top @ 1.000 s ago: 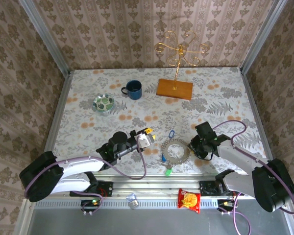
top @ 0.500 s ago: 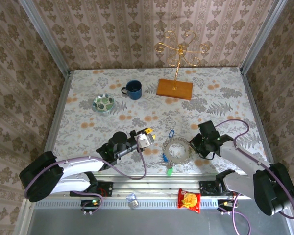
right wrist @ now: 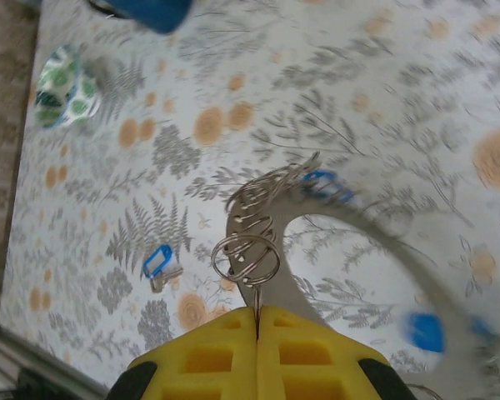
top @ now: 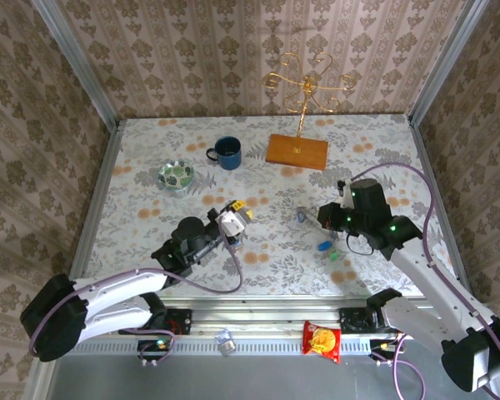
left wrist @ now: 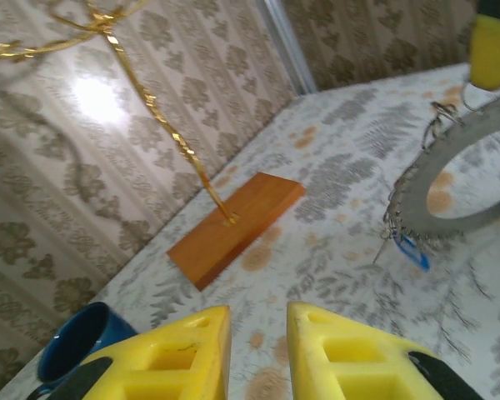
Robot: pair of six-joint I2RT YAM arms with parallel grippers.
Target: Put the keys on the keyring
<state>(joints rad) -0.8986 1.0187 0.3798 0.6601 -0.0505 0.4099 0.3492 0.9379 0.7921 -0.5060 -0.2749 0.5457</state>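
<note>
My right gripper is shut on the keyring, a grey loop edged with small wire rings, and holds it up off the table, blurred by motion. Blue-tagged keys hang from it, and in the top view a blue tag and a green tag dangle below my right gripper. One blue-tagged key lies loose on the table. My left gripper stands open to the left, its yellow fingers apart and holding nothing, the keyring ahead of it to the right.
At the back stand a gold wire stand on a wooden base, a blue mug and a green-patterned dish. A red snack packet lies on the front rail. Patterned walls close in the table on three sides.
My right gripper has lifted the keyring off the table and carried it back and up, its tags swinging. My left gripper has shifted a little towards the back.
</note>
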